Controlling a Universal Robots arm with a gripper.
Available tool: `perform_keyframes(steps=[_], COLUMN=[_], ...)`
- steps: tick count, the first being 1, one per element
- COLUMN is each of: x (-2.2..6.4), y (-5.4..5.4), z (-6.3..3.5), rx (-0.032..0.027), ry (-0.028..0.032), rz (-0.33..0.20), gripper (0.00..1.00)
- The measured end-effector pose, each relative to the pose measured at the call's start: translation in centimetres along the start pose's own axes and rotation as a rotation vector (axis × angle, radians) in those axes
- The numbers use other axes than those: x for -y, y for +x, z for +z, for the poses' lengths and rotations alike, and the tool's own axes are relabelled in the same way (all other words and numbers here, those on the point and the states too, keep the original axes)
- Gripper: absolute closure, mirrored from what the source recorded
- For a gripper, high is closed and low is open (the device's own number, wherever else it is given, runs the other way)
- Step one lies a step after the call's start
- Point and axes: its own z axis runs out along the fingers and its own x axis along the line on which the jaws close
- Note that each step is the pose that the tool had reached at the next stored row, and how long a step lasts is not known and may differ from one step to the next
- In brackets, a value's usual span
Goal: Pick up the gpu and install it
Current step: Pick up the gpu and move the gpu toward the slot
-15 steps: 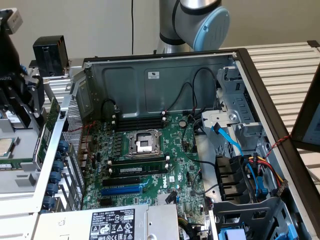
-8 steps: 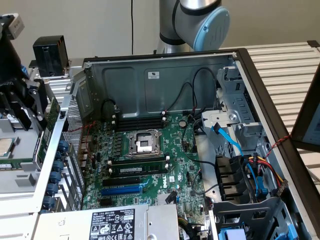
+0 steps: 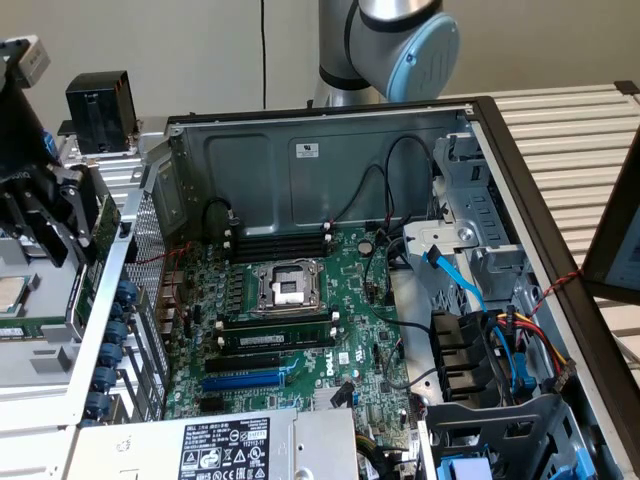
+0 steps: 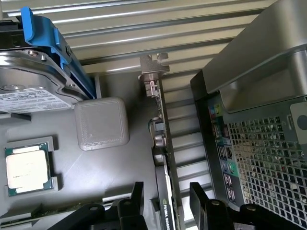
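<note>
Between the hand's (image 4: 166, 188) two black fingers (image 4: 137, 199) is where the gpu (image 4: 165, 158) sits right now. It's standing up on its edge, so you're looking straight along the thin side of it. The fingers are spread wide, one on each face of the card, with a visible gap on both sides, so nothing's pinched. The card's metal bracket (image 4: 153, 67) is at the end farthest from the hand, and there's a bit of white lettering on the card right by the fingertips.

Off to one side of the hand is a gray tray (image 4: 96, 182), just beside the card. On it there's a processor chip (image 4: 26, 167) in its little holder and a gray square pad (image 4: 100, 123) a bit closer to the card. Farther out from the hand is a hard drive (image 4: 33, 81) in a blue carrier (image 4: 48, 43).

On the hand's other side you get a strip of slatted tabletop (image 4: 201, 33). Past that is the computer case (image 4: 268, 158), showing its mesh back panel and a column of ports.

In the exterior view the case lies open with the big green motherboard (image 3: 340, 300) facing up. The gpu is outside the case, so it's not installed yet.
</note>
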Motion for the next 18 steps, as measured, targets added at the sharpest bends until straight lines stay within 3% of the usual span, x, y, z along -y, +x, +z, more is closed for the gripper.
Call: perform_keyframes(steps=[2, 5, 7, 15, 18], x=[0.09, 0.13, 0.17, 0.26, 0.26], y=[0.3, 0.4, 0.4, 0.5, 0.4], z=[0.28, 0.5, 0.73, 1.27, 1.31], rx=[0.0049, 0.0221, 0.0265, 0.0239, 0.0208], ry=[-0.0011, -0.0063, -0.0104, -0.0177, -0.0234], rz=[0.0, -0.002, -0.002, -0.016, -0.048], gripper=[0.49, 0.49, 0.49, 0.49, 0.49])
